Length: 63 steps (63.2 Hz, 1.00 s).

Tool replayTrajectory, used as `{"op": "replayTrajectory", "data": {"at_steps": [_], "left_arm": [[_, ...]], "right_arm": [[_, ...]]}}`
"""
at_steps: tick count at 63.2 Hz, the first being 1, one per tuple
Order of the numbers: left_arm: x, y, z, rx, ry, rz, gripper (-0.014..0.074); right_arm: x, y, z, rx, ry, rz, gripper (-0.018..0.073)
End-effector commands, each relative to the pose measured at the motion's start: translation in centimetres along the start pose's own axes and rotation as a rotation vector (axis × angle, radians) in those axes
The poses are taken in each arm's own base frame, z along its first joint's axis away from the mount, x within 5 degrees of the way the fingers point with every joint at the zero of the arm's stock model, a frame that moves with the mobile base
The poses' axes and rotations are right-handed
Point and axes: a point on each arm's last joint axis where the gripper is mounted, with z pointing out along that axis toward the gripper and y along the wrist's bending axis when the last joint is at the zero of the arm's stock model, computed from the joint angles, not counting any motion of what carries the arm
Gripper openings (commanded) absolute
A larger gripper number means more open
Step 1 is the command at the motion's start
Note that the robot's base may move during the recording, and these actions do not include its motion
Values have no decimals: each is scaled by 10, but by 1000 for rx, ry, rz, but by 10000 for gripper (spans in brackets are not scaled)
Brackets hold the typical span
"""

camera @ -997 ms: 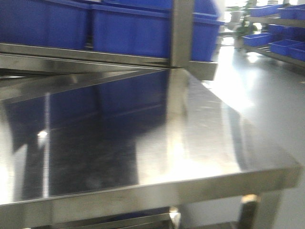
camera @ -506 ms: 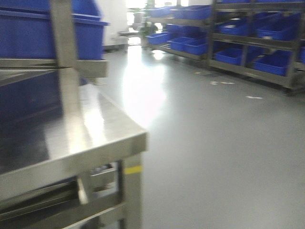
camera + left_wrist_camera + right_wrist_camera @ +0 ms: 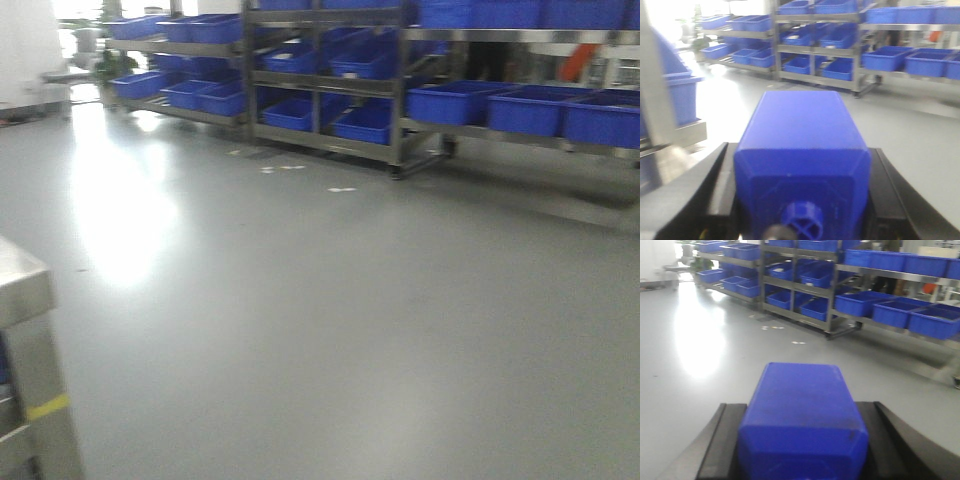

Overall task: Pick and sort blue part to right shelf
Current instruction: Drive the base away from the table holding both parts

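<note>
One knob-capped blue part [image 3: 802, 127] pinched in left gripper [image 3: 800, 149]; right gripper [image 3: 800, 406] seemingly clamps blue block [image 3: 802, 387].

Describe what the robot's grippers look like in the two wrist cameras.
The left gripper's fingers are plain matte black plastic, shaped like smooth-sided wedges that widen toward the camera. The right gripper's fingers look the same: black, smooth, wedge-shaped. No markings or cables are clear, and no arm links show in any view.
</note>
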Motion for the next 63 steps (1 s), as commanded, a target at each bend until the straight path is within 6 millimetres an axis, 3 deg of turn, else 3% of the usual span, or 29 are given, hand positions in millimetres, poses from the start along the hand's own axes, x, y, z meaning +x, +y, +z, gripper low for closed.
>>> {"op": "replayTrajectory", "data": {"at_steps": [1,63], "left_arm": [[-17,2,-2,-25,-107,-6,261],[-17,2,-2,-25,-107,-6,261]], "right_arm": [[-19,-1,-1,8,-119,-19,398],[-19,-1,-1,8,-119,-19,398]]}}
